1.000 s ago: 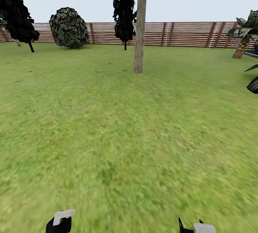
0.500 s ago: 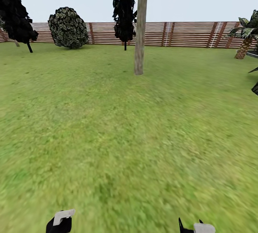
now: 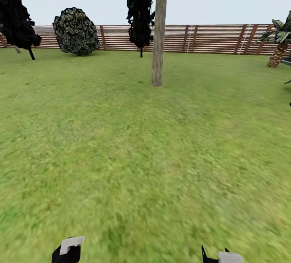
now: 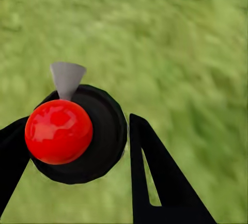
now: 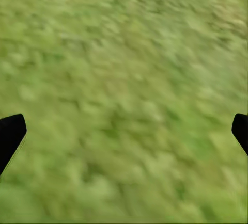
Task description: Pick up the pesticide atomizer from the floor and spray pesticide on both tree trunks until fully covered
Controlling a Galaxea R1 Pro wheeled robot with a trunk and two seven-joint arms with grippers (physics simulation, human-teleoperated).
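Pesticide atomizer (image 4: 98,131), seemingly this red-topped black body with a grey nozzle, sits gripped in your left gripper (image 4: 77,123), well short and left of the tree trunk (image 3: 158,32); your right gripper (image 5: 124,131) is spread empty.

no readable text, labels, brands, numbers or signs anywhere you look here.
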